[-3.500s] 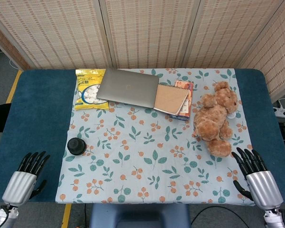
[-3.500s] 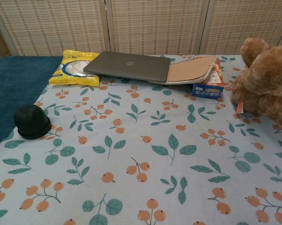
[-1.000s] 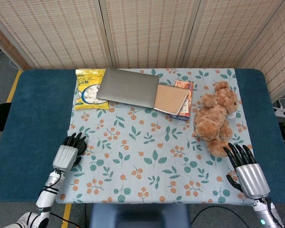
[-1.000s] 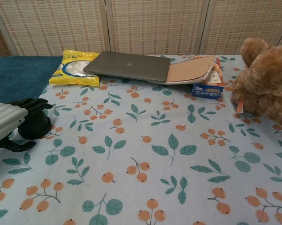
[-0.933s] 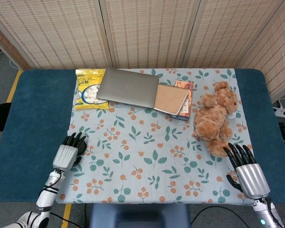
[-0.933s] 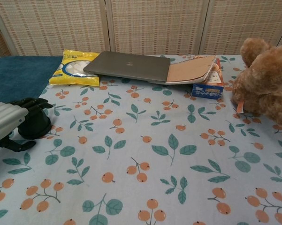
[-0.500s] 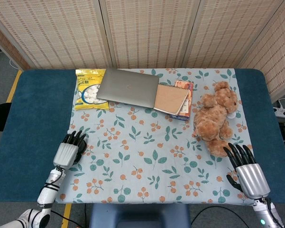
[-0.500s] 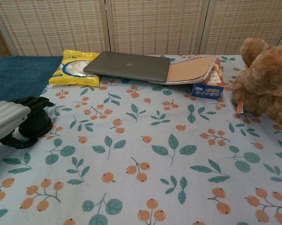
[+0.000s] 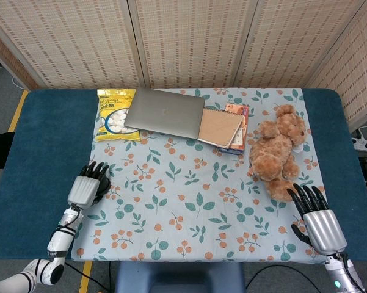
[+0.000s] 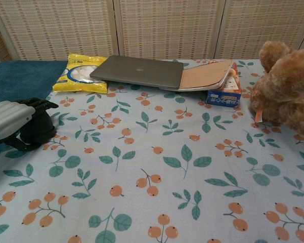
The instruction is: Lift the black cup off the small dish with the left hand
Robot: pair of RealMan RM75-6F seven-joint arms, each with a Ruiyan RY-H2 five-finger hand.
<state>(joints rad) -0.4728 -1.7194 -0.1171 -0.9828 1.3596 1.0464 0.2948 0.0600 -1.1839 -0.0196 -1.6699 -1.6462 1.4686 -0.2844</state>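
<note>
Both hands sit low on my side: my right hand (image 9: 317, 224) rests at 5 o'clock, holding nothing with fingers spread, out of the way. My left hand (image 10: 12, 121) at 8 o'clock wraps over the black cup (image 10: 39, 129), ready to lift. I can't see the small dish under it.

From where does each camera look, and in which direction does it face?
Head view: high above the near edge, looking down on the whole table; shows the left robot hand over the black cup and the right robot hand.
Chest view: low at the near edge, looking across the cloth toward the screen; shows only the left robot hand.
Both show the left robot hand, black cup, laptop and teddy bear.
</note>
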